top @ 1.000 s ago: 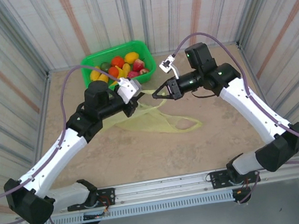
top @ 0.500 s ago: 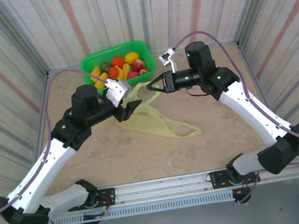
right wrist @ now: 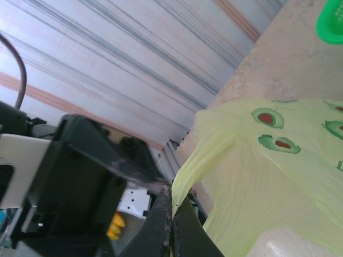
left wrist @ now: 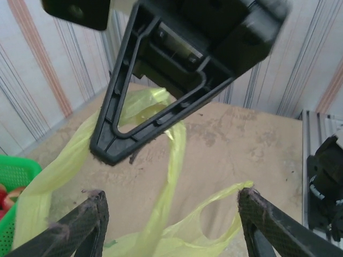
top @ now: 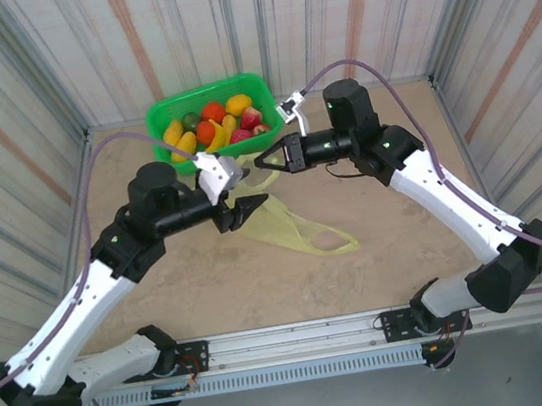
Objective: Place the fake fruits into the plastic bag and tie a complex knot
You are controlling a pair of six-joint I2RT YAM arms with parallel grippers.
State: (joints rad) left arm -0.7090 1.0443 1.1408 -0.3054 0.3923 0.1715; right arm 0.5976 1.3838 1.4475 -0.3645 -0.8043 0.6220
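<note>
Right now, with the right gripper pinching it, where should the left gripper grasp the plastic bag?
Probably the raised strip of the plastic bag below the right gripper, approached head-on by the open left gripper: it hangs upright between those fingers, while the rest hangs loosely.

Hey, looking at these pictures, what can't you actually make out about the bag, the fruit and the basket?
- Top view: the upper end of the plastic bag is partly hidden by the left gripper and the right gripper.
- Top view: the fake fruits are piled in the green basket; the lower ones are covered and too small to count.
- Left wrist view: the basket is cut off by the left edge.
</note>
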